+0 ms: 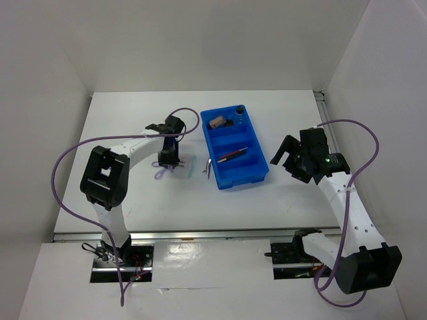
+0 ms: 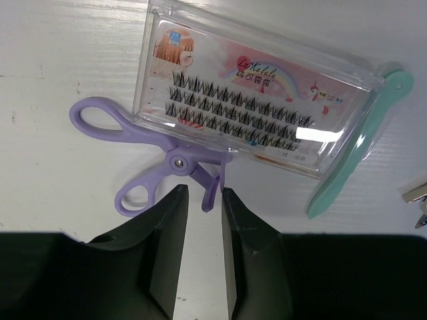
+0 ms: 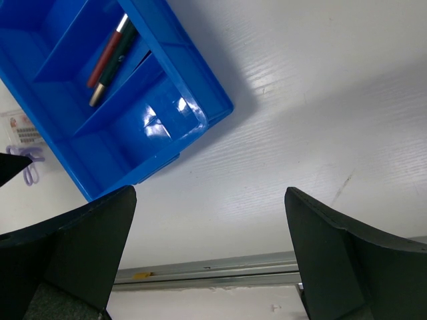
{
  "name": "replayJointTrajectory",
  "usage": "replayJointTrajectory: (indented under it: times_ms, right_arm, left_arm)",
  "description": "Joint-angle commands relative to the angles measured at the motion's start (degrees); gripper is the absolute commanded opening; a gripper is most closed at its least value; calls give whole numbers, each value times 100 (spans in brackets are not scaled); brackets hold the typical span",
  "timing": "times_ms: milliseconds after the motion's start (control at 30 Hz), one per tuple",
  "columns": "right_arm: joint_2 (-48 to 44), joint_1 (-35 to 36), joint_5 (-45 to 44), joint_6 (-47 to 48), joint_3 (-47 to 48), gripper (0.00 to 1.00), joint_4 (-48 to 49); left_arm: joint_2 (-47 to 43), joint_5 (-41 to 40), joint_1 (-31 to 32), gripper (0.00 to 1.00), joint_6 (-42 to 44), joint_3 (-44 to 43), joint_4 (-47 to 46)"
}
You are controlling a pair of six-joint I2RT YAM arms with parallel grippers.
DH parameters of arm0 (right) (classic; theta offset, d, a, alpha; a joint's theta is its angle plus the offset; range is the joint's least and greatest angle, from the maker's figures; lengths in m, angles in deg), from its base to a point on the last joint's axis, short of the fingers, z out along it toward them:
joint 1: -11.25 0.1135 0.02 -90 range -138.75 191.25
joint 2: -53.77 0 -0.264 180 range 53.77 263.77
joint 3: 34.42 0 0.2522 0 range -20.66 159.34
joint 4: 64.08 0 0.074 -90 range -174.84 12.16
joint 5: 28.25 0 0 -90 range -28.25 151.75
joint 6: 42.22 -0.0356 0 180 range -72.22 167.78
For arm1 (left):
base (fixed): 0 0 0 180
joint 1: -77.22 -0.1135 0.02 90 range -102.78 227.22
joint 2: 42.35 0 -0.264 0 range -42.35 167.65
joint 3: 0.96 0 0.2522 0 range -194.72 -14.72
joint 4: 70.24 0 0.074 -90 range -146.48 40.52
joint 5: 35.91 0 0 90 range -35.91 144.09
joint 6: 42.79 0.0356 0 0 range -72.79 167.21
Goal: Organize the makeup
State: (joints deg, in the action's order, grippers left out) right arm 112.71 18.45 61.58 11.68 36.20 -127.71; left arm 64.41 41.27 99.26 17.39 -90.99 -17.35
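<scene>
Left wrist view: your left tool (image 2: 203,193) stands narrowly parted around the tip of the lilac applicator (image 2: 179,162), seemingly not clamping it, beside the lash box (image 2: 253,100). Pencils (image 3: 109,58) lie in the blue tray (image 3: 195,107); your right tool (image 3: 210,195) gapes empty.

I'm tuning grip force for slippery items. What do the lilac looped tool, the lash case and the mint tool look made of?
Lilac looped tool: moulded plastic, likely; satin sheen, with a metal-looking rivet at the pivot.
Lash case: clear hard plastic, glossy; the lashes show through and glare streaks it.
Mint tool: plastic, seemingly; smooth, with a soft highlight.
</scene>
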Motion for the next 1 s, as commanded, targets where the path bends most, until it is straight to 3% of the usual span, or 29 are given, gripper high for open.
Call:
replayJointTrajectory:
  times_ms: [0,200,533,633,833,967]
  right_arm:
    - [-23,-35,-10,76,36,100,267]
    - [-23,-35,-10,76,36,100,267]
    - [30,-35,-10,76,36,100,267]
    - [30,-35,-10,76,36,100,267]
    - [83,-35,-10,76,36,100,320]
    - [83,-35,-141,76,36,100,320]
  left_arm:
    - [55,-72,-7,40,135,-160,-29]
    - [117,-19,-7,34,135,-160,-90]
    - [-119,-28,-7,8,135,-345,217]
    - [-226,-28,-7,0,205,-765,655]
    - [-296,-89,221,0,442,-2101,1622]
    - [-235,138,476,0,495,-2806,1624]
